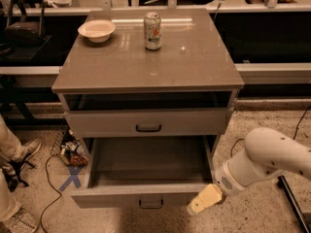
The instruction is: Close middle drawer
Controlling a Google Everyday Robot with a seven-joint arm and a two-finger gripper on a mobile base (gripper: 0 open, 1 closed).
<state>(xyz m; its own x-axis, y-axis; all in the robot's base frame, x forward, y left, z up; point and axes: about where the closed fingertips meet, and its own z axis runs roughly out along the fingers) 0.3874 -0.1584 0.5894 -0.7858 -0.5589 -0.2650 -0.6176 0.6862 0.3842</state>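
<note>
The middle drawer (146, 196) is pulled far out of the grey cabinet (146, 72). Its empty inside shows, and its plain front with a small dark loop handle (150, 204) faces me. My gripper (206, 198), cream-coloured at the tip, is low at the right end of that drawer front, just in front of its right corner. Whether it touches the front cannot be told. The white arm (267, 159) reaches in from the right. The uppermost drawer front (148, 122) sits above, with a dark gap over it. The lowest drawer is hidden under the open one.
A white bowl (96, 30) and a drink can (152, 31) stand on the cabinet top. A person's legs and shoes (14, 159) are at the left, with cables and a blue cross mark (73, 176) on the floor. A dark bar (291, 203) lies at the right.
</note>
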